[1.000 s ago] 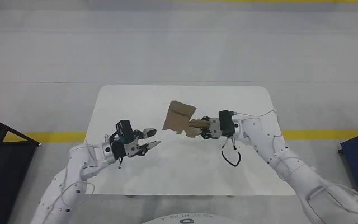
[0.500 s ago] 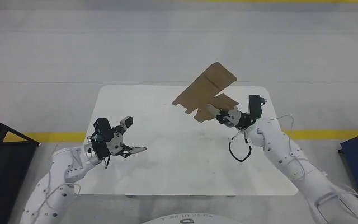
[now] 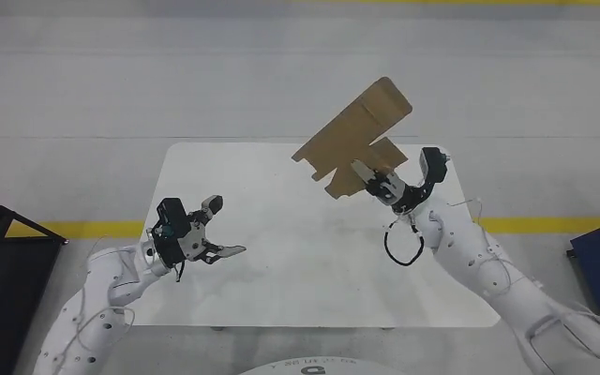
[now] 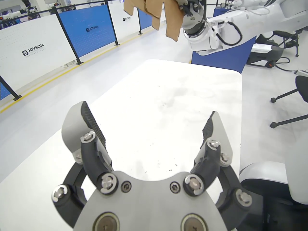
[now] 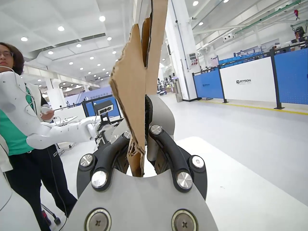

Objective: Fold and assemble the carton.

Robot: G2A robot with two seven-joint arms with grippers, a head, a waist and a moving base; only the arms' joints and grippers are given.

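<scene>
While the left pincer (image 4: 148, 112) hangs just above the white, round-cornered rectangular tabletop (image 4: 168, 85), its two grey fingers with black ribbed pads stand wide apart and nothing lies between them.

The right pincer (image 5: 145, 111) is closed firmly on the flat brown corrugated-cardboard carton (image 5: 130, 85), which is not yet folded. The grip sits on one lower flap, next to a cut slot. Seen from the right wrist, the cardboard runs edge-on between the two fingers, and its layers part slightly above the clamping point.

From that grip the carton rises up and away from the right pincer. It is clear of the tabletop below and touches nothing else. In the top view its far end reaches out past the tabletop edge beyond the right pincer. In the left wrist view the notched flaps hang down beside the right pincer's fingers.

Both the carton and the right pincer are well apart from the left pincer, across the tabletop and higher than it. A black cable (image 3: 398, 253) loops beneath the right wrist, behind the right pincer.
</scene>
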